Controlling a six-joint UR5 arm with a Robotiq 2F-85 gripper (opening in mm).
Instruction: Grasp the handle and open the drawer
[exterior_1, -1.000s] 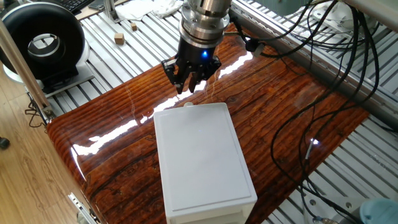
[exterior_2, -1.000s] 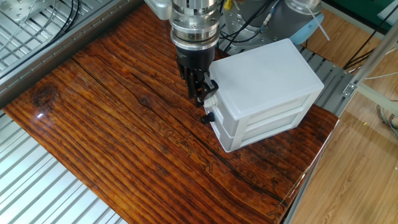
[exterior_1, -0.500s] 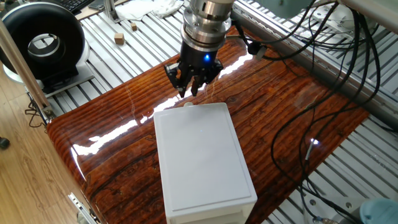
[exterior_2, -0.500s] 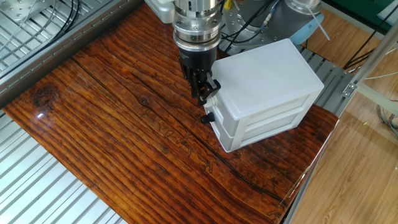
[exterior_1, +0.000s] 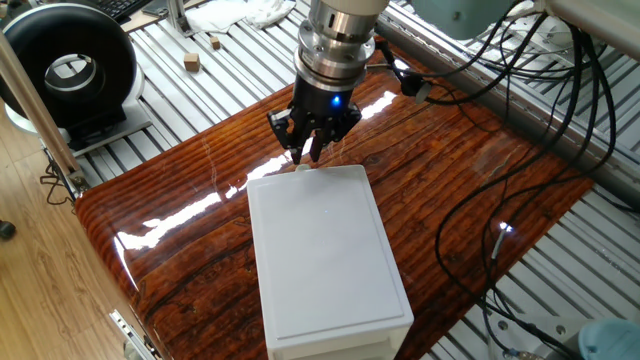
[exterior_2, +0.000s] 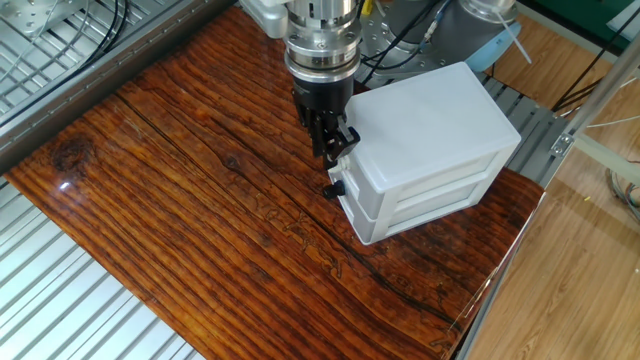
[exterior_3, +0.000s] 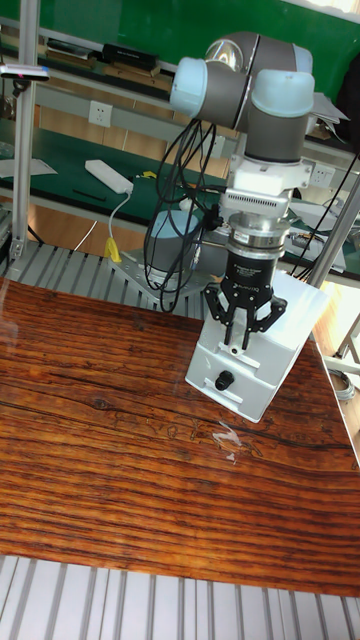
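A white box (exterior_1: 325, 255) stands on the wooden table, and its drawer (exterior_2: 400, 181) sits pushed in flush with the front. The handle (exterior_1: 303, 168) is a small off-white nub at the top edge of the box's front. My gripper (exterior_1: 308, 153) hangs straight down just above and in front of that nub. Its fingers are drawn close with a narrow gap and hold nothing. In the other fixed view the gripper (exterior_2: 333, 148) is against the box's upper front corner and the handle shows just below the fingertips. The tall fixed view shows the gripper (exterior_3: 240, 343) over the front face.
A black knob (exterior_3: 222, 380) sits lower on the box front (exterior_2: 331, 188). A round black device (exterior_1: 65, 65) stands off the table's far left. Cables (exterior_1: 545, 130) hang at the right. The box stands near the table's edge (exterior_2: 500, 270).
The gripper has shifted a little sideways and nearer to the box front, closing in on the handle. The drawer and box have not moved.
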